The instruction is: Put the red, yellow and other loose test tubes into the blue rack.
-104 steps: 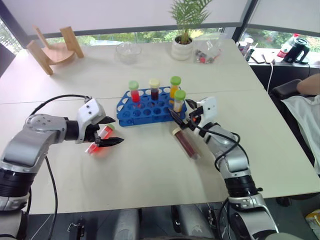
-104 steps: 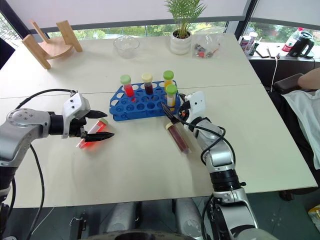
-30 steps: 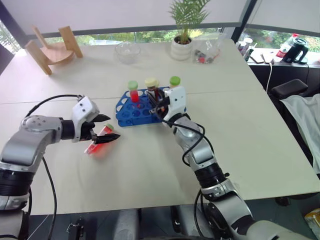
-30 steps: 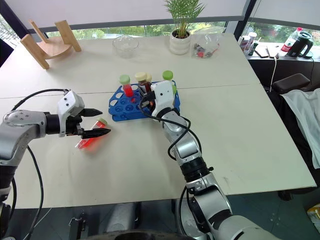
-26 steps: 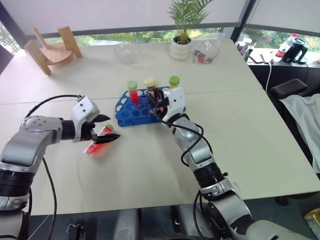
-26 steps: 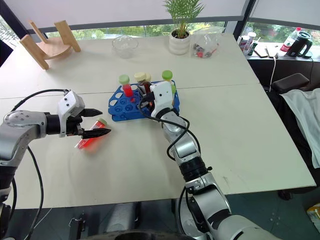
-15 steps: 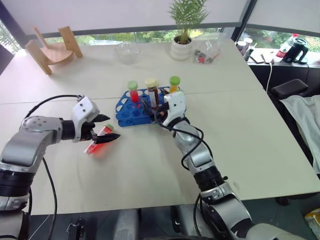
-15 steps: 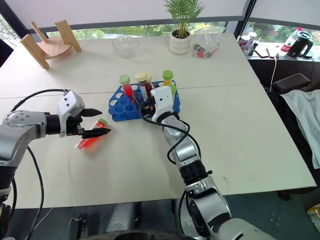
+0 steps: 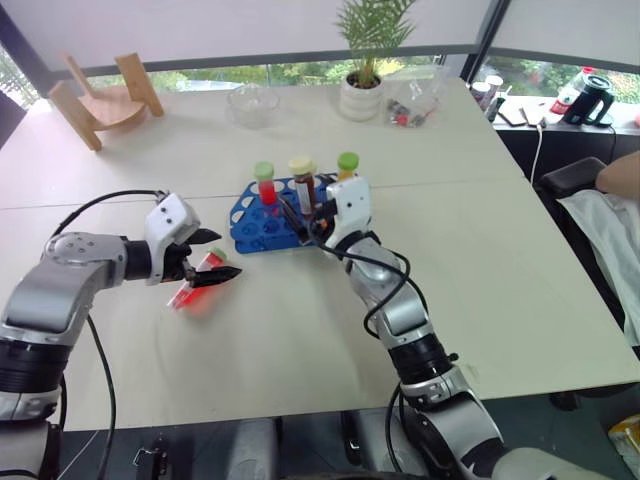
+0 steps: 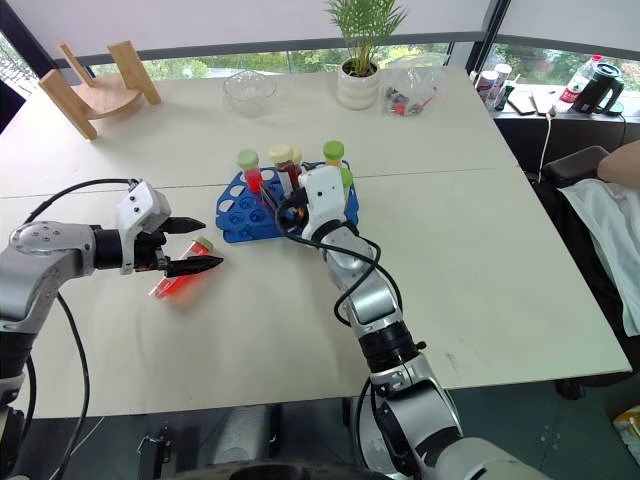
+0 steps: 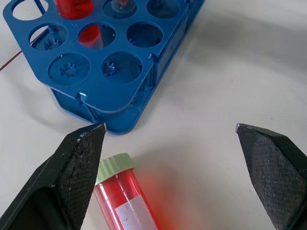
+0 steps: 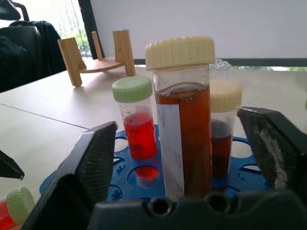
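My right gripper (image 12: 184, 158) let go, jaws apart, brown tube (image 12: 183, 120) now racked in blue rack (image 9: 262, 232) | left gripper (image 11: 177, 158) spread over red tube (image 11: 125, 201) on tabletop (image 9: 300, 330), next.

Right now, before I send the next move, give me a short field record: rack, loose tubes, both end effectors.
rack: the blue rack stands mid-table, tubes upright in it
newest tube: brown tube with cream cap upright in the rack, between the right end effector's open fingers
loose tube: red tube with green cap lies on the table beside the rack
left end effector: open, straddling the red tube, not closed on it
right end effector: open at the rack, holding nothing
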Controlling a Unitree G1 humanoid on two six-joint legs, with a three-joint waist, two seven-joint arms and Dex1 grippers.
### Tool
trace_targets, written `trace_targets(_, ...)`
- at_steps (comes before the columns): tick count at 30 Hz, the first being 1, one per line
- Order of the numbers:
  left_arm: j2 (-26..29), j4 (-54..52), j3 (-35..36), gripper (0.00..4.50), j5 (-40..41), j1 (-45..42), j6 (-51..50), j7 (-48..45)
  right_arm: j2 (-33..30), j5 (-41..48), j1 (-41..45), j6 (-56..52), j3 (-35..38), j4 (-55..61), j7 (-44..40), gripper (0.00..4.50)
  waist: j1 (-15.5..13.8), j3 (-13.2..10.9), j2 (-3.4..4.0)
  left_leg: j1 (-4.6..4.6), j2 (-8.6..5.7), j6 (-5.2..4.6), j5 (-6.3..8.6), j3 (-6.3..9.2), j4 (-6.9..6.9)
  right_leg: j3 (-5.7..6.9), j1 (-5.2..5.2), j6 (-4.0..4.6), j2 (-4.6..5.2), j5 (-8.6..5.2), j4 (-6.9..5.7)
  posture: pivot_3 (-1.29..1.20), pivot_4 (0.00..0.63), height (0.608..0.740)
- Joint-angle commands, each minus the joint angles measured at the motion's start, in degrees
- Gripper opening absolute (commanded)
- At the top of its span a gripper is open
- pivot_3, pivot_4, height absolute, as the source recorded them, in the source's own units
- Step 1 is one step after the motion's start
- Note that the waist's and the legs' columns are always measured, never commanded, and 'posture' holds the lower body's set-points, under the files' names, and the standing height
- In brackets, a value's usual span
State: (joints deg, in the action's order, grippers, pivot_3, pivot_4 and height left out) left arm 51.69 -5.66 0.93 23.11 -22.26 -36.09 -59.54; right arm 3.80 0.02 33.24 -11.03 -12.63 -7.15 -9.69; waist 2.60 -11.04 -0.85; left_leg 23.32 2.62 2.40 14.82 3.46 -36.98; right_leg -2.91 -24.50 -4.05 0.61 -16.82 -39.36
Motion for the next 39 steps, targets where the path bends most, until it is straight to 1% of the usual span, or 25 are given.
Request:
trace_targets(1, 0.1, -1.0, 1.3, 4.50, 0.0, -0.6, 0.4, 0.4, 0.9, -0.7, 2.1, -1.9, 0.8, 1.5, 1.5, 2.49, 0.0, 0.0, 0.00, 0.00, 0.00, 0.00, 0.00, 0.00, 0.01, 0.00, 0.00, 0.00, 0.00, 0.00, 0.01, 0.00, 0.150, 0.740)
trace_targets(4, 0.0, -1.3, 1.5, 4.50, 0.0, 0.1, 0.4, 0.8, 0.6, -0.9, 2.3, -2.7, 1.0, 3.0, 1.8, 0.90, -0.1, 0.0, 0.00, 0.01, 0.00, 0.00, 0.00, 0.00, 0.01, 0.00, 0.00, 0.00, 0.01, 0.00, 0.01, 0.00, 0.150, 0.740)
trace_targets(5, 0.0, -1.4, 1.5, 4.50, 0.0, 0.3, 0.5, 0.9, 0.5, -0.8, 1.8, -2.7, 0.8, 4.3, 1.5, 0.73, -0.1, 0.0, 0.00, 0.01, -0.01, 0.00, 0.00, 0.00, 0.00, 0.00, 0.00, 0.00, 0.02, 0.00, 0.01, 0.00, 0.150, 0.740)
trace_targets(9, 0.0, -1.6, 1.5, 4.50, 0.0, 0.6, 0.5, 1.3, 0.3, -0.9, -1.5, -1.9, -0.4, 9.5, 0.9, 0.73, -0.1, 0.0, 0.00, 0.03, -0.01, 0.00, 0.00, 0.01, 0.00, 0.01, 0.00, 0.00, 0.02, 0.00, 0.03, 0.00, 0.150, 0.740)
trace_targets(12, 0.0, -1.4, 1.5, 4.50, 0.0, 0.5, 0.6, 1.3, 0.8, -0.8, -2.6, 0.2, 0.1, 10.1, 1.5, 0.73, 0.0, 0.0, 0.00, 0.03, 0.00, 0.00, 0.00, 0.01, 0.02, 0.00, -0.01, 0.00, 0.02, 0.00, 0.05, 0.00, 0.150, 0.740)
trace_targets(25, 0.6, -0.4, 0.7, 4.50, -0.6, -0.9, 0.5, 0.5, 4.1, 1.9, -3.5, 5.6, 2.3, 3.9, 2.0, 0.73, 0.0, 0.0, 0.00, 0.00, 0.00, 0.00, 0.00, 0.00, 0.01, 0.00, 0.00, 0.00, 0.01, 0.00, 0.01, 0.00, 0.150, 0.740)
trace_targets(39, 2.1, -0.3, 1.1, 4.50, -0.5, -0.8, -0.1, -0.5, 4.2, 1.4, -5.0, 8.5, 2.8, 0.1, 2.9, 0.73, 0.0, 0.0, 0.00, 0.00, 0.00, 0.00, 0.00, 0.00, 0.02, 0.00, 0.00, 0.00, 0.00, 0.00, 0.01, 0.00, 0.150, 0.740)
